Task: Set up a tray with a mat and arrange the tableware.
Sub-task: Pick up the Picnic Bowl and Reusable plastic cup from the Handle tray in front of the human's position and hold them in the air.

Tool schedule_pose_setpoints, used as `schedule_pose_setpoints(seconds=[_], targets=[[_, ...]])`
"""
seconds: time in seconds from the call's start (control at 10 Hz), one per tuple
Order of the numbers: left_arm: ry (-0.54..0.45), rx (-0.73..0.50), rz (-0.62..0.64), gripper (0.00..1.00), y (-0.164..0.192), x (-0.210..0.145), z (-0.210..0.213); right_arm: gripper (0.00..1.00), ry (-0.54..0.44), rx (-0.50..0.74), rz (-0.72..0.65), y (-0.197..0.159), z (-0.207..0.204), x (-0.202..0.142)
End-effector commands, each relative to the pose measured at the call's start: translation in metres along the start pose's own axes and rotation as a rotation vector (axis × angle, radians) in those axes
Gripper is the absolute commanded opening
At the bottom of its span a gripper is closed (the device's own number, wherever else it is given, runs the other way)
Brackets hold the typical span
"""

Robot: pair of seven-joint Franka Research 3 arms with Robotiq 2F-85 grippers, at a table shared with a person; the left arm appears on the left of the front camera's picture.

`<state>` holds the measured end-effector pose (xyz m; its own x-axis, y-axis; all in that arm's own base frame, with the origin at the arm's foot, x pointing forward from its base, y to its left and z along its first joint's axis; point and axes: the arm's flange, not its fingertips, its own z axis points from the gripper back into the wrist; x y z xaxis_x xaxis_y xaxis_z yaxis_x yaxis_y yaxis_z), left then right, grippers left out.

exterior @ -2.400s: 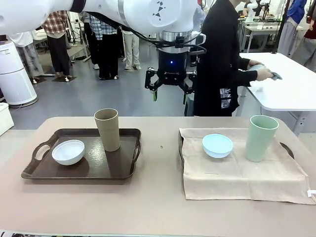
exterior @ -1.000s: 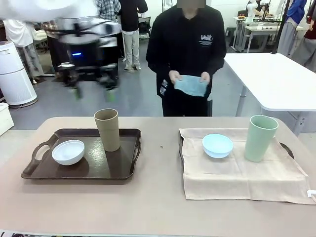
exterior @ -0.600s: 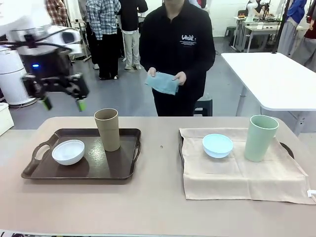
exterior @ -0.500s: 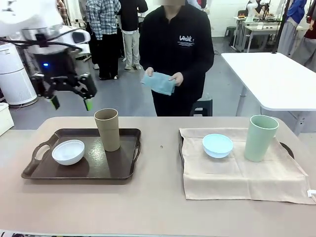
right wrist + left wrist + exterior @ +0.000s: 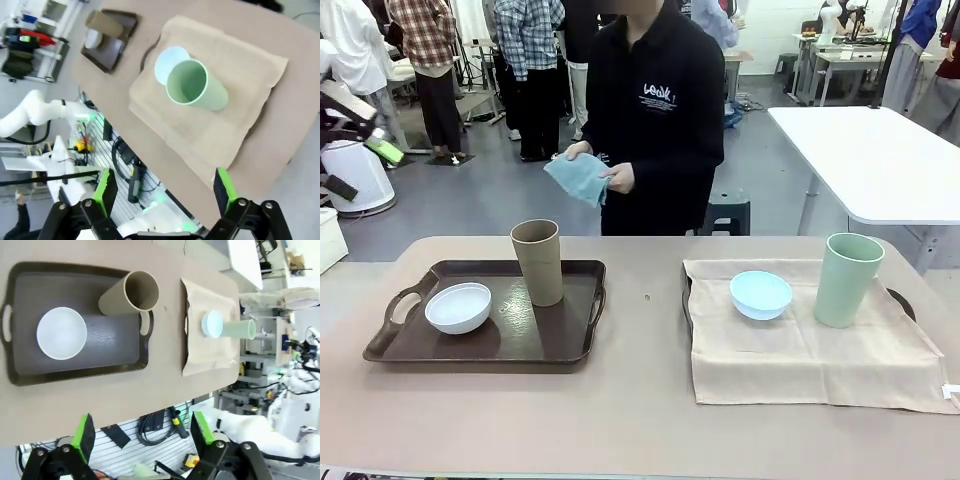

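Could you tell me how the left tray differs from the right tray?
The left tray is bare dark brown; the right tray lies under a beige mat, only its edges showing. The left tray carries a white bowl and tan cup; the right tray, a light blue bowl and pale green cup. Both hold one bowl and one upright cup.

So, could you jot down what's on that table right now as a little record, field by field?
Left side: dark brown tray, no mat on it
On that tray: white bowl; tan cup, upright
Right side: beige mat draped over a second tray
On the mat: light blue bowl; pale green cup, upright
Person: at the far side, holding a blue cloth
Left jaws: open, empty
Right jaws: open, empty
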<state>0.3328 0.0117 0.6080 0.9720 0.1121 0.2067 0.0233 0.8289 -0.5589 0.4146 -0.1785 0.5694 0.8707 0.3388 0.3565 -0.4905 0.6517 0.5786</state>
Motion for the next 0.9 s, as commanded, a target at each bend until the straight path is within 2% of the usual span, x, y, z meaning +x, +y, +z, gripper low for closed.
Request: schedule_pose_setpoints(seconds=[0.0, 0.1, 0.2, 0.3, 0.4, 0.5, 0.6, 0.7, 0.8], targets=[[0.044, 0.190, -0.036, 1.00, -0.061, 0.015, -0.044, 1.00, 0.065, -0.161, 0.029, 0.023, -0.004, 0.003], [0.000, 0.000, 0.000, 1.00, 0.000, 0.000, 0.000, 1.00, 0.065, -0.161, 0.029, 0.023, -0.004, 0.003], [-0.084, -0.205, 0.024, 1.00, 0.002, 0.006, 0.009, 1.00, 0.023, -0.045, 0.011, 0.006, 0.000, 0.004], [-0.121, -0.371, 0.080, 1.00, 0.030, 0.017, 0.020, 1.00, -0.067, 0.185, -0.084, -0.012, 0.006, -0.014], [-0.160, -0.495, 0.094, 1.00, 0.057, 0.026, 0.028, 1.00, -0.100, 0.298, -0.185, -0.024, 0.011, -0.038], [-0.152, -0.596, 0.082, 1.00, 0.080, 0.026, 0.023, 1.00, -0.150, 0.407, -0.230, -0.030, 0.020, -0.071], [-0.079, -0.666, 0.096, 1.00, 0.101, 0.034, 0.023, 1.00, -0.186, 0.504, -0.267, -0.028, 0.023, -0.101], [0.017, -0.663, 0.165, 1.00, 0.109, 0.046, 0.006, 1.00, -0.210, 0.563, -0.265, -0.019, 0.020, -0.129], [-0.184, -0.579, 0.135, 1.00, 0.090, 0.022, 0.041, 1.00, -0.203, 0.534, -0.179, -0.004, 0.020, -0.138]])
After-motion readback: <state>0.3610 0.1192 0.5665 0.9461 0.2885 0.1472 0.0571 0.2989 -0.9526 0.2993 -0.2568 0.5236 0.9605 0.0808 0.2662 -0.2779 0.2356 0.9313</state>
